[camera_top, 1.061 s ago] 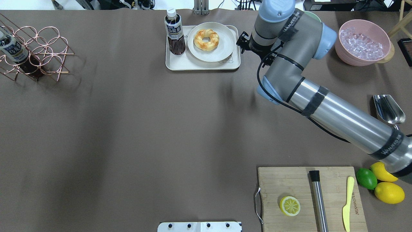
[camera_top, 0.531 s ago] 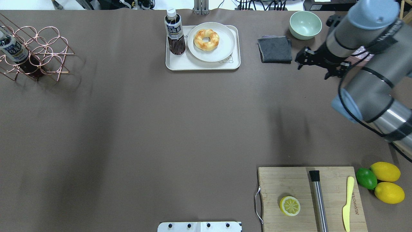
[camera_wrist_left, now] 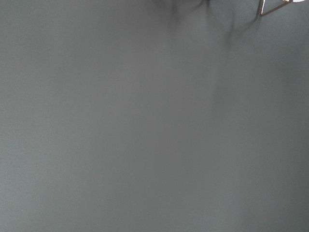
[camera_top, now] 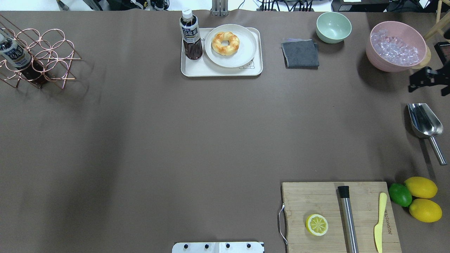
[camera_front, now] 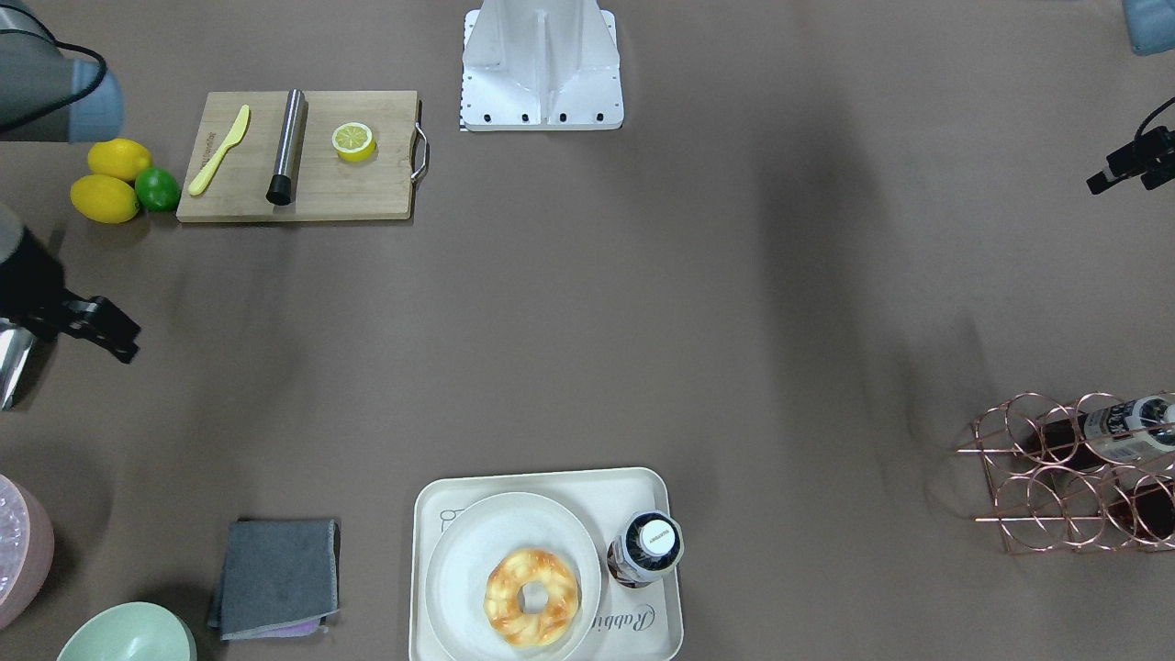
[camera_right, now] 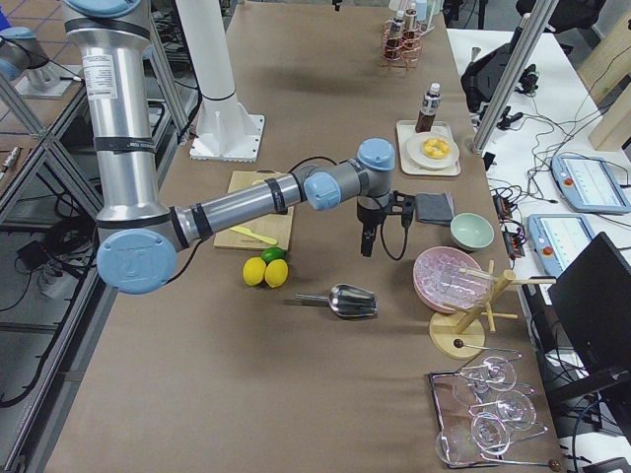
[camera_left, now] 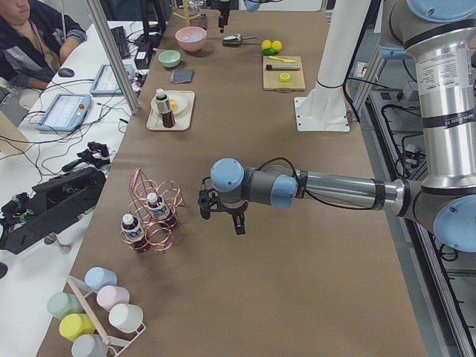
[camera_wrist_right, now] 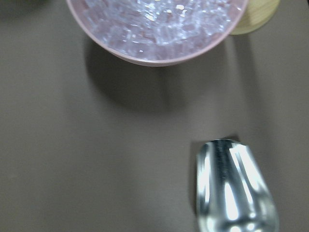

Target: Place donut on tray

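Shows the donut [camera_top: 225, 43], a twisted golden ring with orange-brown glaze, lying on a smooth round plate [camera_top: 248, 52] inside the cream, round-cornered tray [camera_top: 211, 71]. Finds the right gripper [camera_top: 427, 89] wide-jawed and empty near the shiny metal scoop [camera_top: 423, 121]; likewise the left gripper [camera_front: 1122, 179], over the matte brown table [camera_front: 643, 321].

Silver arms [camera_right: 227, 204], pale-blue joint caps [camera_right: 376, 155], black cables [camera_left: 335, 201]

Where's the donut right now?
In the overhead view, the donut sits on a round plate on the tray at the table's far edge, just right of the dark bottle.
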Controlling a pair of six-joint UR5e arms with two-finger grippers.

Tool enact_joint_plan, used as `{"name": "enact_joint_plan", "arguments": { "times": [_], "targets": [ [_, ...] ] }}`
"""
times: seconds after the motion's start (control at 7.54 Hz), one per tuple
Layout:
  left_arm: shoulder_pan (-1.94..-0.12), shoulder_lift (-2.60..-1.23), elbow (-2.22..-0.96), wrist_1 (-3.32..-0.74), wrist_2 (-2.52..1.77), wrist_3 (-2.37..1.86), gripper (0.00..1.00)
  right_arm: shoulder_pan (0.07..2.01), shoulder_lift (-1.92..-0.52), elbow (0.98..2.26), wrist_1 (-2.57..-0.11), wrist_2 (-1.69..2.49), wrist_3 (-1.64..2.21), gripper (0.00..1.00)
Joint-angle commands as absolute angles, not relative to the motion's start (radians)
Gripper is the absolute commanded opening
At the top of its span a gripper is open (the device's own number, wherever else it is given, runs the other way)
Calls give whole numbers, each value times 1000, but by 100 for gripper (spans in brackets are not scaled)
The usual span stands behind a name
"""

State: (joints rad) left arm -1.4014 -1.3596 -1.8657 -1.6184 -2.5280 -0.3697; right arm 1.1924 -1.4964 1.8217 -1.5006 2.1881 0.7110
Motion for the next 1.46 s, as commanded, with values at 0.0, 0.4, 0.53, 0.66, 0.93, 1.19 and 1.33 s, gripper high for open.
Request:
{"name": "enact_joint_plan", "arguments": {
  "times": [0.0, 0.4, 0.53, 0.66, 0.93, 1.19, 1.33],
  "targets": [
    [-1397, -1358, -1867, -1618, -2528, -370, 98, 1366, -1658, 1812, -1505, 2252, 308, 100],
    [-1384, -1362, -1865, -1618, -2528, -371, 98, 1495, -1768, 1798, -1505, 2272, 57, 100],
    [-1384, -1364, -1865, -1618, -2528, -371, 98, 1508, -1784, 1802, -1496, 2270, 52, 100],
    [-1382, -1362, -1865, -1618, -2528, -371, 98, 1511, -1787, 1802, -1496, 2267, 46, 100],
    [-1382, -1358, -1865, -1618, -2528, -370, 98, 1509, -1793, 1790, -1503, 2263, 54, 100],
    [-1373, -1358, -1853, -1623, -2528, -370, 98, 1512, -1795, 1782, -1496, 2261, 52, 100],
    [-1362, -1358, -1850, -1624, -2528, -370, 98, 1519, -1804, 1784, -1493, 2267, 49, 100]
  ]
}}
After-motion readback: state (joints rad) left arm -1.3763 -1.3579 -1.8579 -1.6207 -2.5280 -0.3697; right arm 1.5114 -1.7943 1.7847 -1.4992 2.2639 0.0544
